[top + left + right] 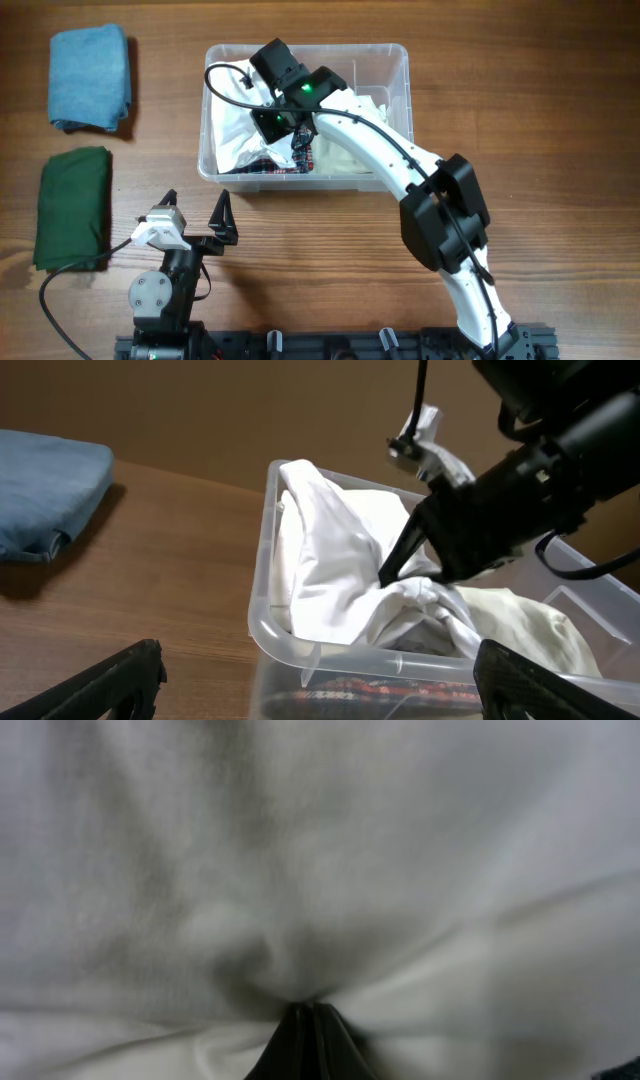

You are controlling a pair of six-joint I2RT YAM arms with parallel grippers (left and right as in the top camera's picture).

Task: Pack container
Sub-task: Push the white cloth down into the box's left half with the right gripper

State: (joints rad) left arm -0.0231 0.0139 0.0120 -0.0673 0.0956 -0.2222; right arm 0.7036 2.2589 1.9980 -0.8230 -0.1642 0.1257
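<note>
My right gripper (273,122) is down inside the container (398,62), its fingers pinched together on a bunch of white cloth (330,575) that lies in the left half of the tub and rides up inside its left wall. A dark patterned cloth (296,163) lies under the white one at the near wall. The container sits at the far middle of the table (540,150). My left gripper (197,210) is spread wide and holds nothing, just before the tub's near left corner. A blue cloth (90,78) and a green cloth (72,205) lie folded well off to the left.
</note>
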